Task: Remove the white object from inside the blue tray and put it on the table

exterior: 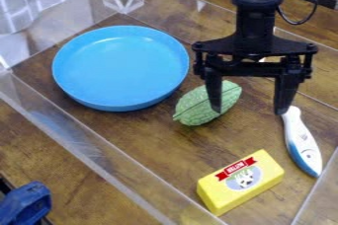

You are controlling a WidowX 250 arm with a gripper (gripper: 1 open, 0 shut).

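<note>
At far left, the blue tray (119, 67) sits on the table (93, 160), its bowl holding nothing. Just right of its rim lies a green oval object (208, 102). Above it hangs the gripper (251, 94), pointing down, jaws spread wide and grasping nothing. In the foreground lies a yellow box (240, 180). At far right, the white object (299, 138) lies on the table, outside the tray.
</note>
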